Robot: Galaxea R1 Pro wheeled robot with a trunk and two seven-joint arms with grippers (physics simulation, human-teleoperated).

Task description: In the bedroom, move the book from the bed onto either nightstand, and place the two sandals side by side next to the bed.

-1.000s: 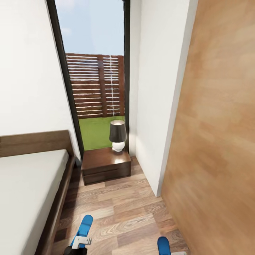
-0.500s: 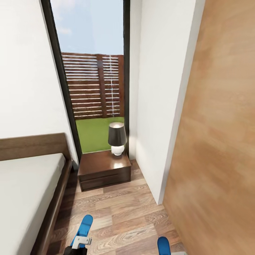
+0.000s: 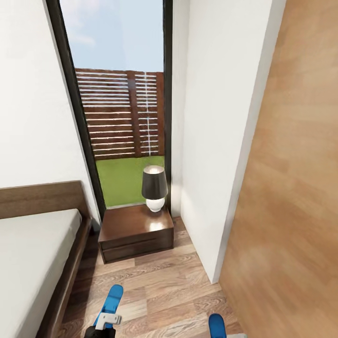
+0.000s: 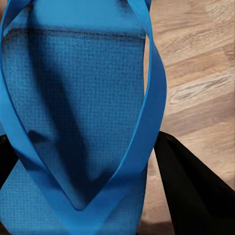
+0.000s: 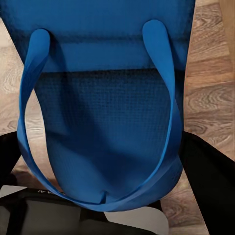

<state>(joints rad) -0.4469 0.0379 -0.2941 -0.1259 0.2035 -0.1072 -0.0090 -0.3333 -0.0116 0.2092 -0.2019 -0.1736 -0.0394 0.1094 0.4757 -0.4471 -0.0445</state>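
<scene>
- Left end effector (image 3: 104,324): grasping one blue sandal (image 4: 73,112), its heel projecting forward over the wood floor (image 3: 155,281).
- Right end effector (image 5: 98,215): grasping the second sandal (image 5: 105,112).
- Nightstand (image 3: 134,230): ahead of both end effectors, bearing a lamp (image 3: 154,188).
- Bed (image 3: 33,263): left of the left end effector.

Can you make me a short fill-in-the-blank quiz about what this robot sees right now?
1. Each gripper holds a sandal coloured ____.
2. On the nightstand stands a ____.
3. The floor is made of ____ planks.
4. The nightstand sits between the wall and the ____.

Missing words: blue; lamp; wood; bed
</scene>
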